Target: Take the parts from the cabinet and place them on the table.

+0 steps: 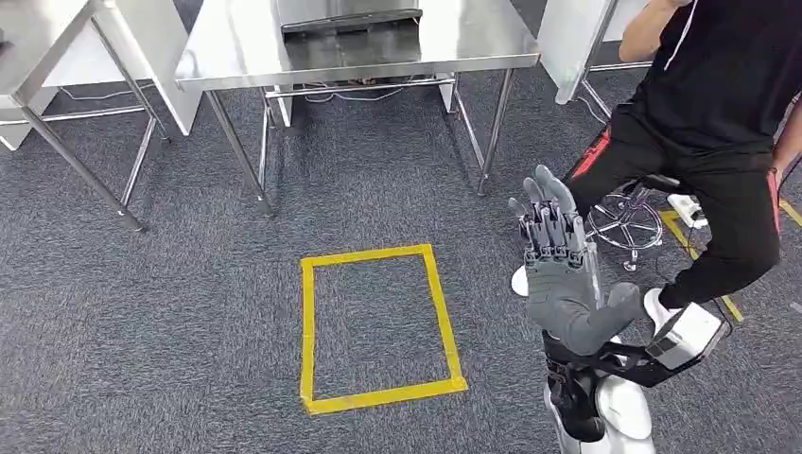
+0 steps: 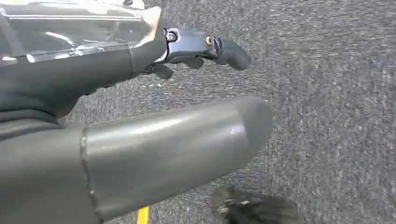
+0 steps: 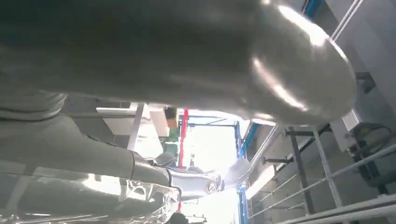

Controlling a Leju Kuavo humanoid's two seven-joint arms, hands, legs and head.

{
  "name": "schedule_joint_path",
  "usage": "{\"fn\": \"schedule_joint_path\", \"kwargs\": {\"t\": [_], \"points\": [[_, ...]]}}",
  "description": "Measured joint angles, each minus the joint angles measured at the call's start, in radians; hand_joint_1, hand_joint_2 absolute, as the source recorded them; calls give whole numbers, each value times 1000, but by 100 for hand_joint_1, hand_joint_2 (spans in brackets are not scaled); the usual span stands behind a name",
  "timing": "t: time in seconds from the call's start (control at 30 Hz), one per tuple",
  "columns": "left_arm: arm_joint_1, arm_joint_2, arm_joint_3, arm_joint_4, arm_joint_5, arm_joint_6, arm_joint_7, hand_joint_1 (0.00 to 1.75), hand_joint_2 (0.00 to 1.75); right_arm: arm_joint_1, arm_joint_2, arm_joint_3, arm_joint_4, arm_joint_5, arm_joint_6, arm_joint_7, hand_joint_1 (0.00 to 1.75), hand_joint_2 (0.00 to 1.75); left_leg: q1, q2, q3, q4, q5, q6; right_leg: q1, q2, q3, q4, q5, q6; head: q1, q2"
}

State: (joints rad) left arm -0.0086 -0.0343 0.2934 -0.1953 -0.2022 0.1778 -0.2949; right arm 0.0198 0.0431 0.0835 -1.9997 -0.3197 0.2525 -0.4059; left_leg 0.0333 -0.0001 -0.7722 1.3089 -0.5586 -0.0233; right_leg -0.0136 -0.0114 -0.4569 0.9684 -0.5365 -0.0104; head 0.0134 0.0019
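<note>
Here, the right hand [image 1: 558,270] is seen raised in the head view, palm turned toward the camera, fingers [image 1: 547,203] extended upward and held close beside one another, the thumb [image 1: 619,303] angled out to the side; nothing is held in it. In the right wrist view the thick grey thumb [image 3: 187,51] is seen close up against a bright ceiling. The left hand [image 2: 140,107] is seen in the left wrist view hanging above grey carpet [image 2: 336,93], its thumb [image 2: 177,149] straight and a dark finger [image 2: 210,46] bent at its tip, with nothing in its grasp. A steel table [image 1: 359,43] stands ahead beyond a yellow tape rectangle [image 1: 378,326] on the carpet. A person in black clothing [image 1: 709,142] is seated on a stool [image 1: 629,222] just behind the right hand. Where the parts and cabinet are cannot be told.
</note>
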Motion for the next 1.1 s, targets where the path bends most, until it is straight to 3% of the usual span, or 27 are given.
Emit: {"fn": "schedule_joint_path", "kwargs": {"t": [0.03,0.07,0.13,0.17,0.2,0.23,0.3,0.33,0.4,0.77,0.8,0.83,0.87,0.93,0.97,1.0,1.03,1.1], "points": [[1,1,0,0,-3,0,1,0,0,1,0,0,0,2,-2,0,0,0,0,0,8,14,8,1,2,0,-5,0,3,1,0,0],[1,1,0,0,-5,0,1,0,0,1,0,0,0,5,-2,0,0,0,0,0,43,-22,31,4,4,1,-7,2,6,4,0,0],[0,2,0,0,-5,0,1,0,0,0,-1,0,0,6,-2,-2,0,0,-2,0,161,-193,93,17,6,1,-1,8,7,3,0,0],[0,3,0,0,-5,0,1,0,0,0,-1,0,0,6,-2,-2,0,0,-4,-3,205,-264,96,28,6,0,-4,11,7,4,0,0],[1,6,0,0,-5,0,2,0,0,0,-1,0,0,6,-2,-2,0,0,-7,1,217,-281,92,30,15,1,-13,15,7,10,1,0],[1,6,0,0,-5,0,2,0,0,0,-2,0,0,6,-2,-3,0,0,-11,2,212,-281,94,34,15,0,-18,14,9,14,1,0],[0,5,0,0,-5,0,2,0,0,-1,-2,1,0,6,-2,-3,0,0,-15,3,212,-301,92,25,22,1,-27,19,7,23,3,0],[0,5,0,0,-5,0,2,0,0,-1,-2,1,0,6,-2,-3,0,0,-21,3,210,-300,93,26,15,0,-27,19,9,25,2,0],[1,6,0,0,-5,0,2,0,0,-1,-2,1,0,6,-2,-3,0,0,-25,2,209,-300,94,29,15,0,-33,18,11,28,2,0],[-3,7,0,0,-18,3,2,0,0,-3,-2,10,0,9,-4,-3,0,0,-41,3,193,-293,102,58,-5,2,-47,9,30,59,2,0],[-4,5,-1,0,-20,3,2,0,0,-3,-2,10,-1,9,-5,-3,0,0,-30,8,197,-309,112,68,4,3,-43,12,28,61,2,0],[-5,4,-1,-1,-22,4,2,0,0,-3,-3,10,-2,9,-5,-3,0,0,-26,15,198,-316,117,73,-4,4,-53,34,13,60,3,0],[-6,5,-1,-1,-24,4,2,0,0,-6,-3,10,-2,9,-5,-3,0,0,-23,20,195,-316,119,77,-1,6,-84,90,-19,54,5,0],[-6,4,-2,0,-24,5,2,0,0,-4,-4,10,-2,9,-8,-3,0,0,-22,31,191,-316,120,77,-6,6,-161,243,-84,50,6,0],[-6,2,-2,0,-24,5,2,0,0,-2,-6,10,-2,9,-8,-3,0,0,-22,37,189,-316,121,76,-7,7,-194,307,-101,54,5,0],[-6,1,-2,0,-24,5,2,0,0,2,-6,10,-2,9,-8,-3,0,0,-22,45,189,-316,122,74,-9,6,-205,327,-100,63,5,0],[-6,0,-1,0,-24,5,2,0,0,3,-8,10,-2,9,-8,-3,0,0,-20,52,189,-315,123,72,-14,6,-192,299,-80,75,6,0],[-6,-4,-2,0,-24,5,2,0,0,3,-9,10,-2,9,-8,-3,0,0,-13,69,189,-312,122,59,-24,-9,-110,133,-6,105,5,0]]}}
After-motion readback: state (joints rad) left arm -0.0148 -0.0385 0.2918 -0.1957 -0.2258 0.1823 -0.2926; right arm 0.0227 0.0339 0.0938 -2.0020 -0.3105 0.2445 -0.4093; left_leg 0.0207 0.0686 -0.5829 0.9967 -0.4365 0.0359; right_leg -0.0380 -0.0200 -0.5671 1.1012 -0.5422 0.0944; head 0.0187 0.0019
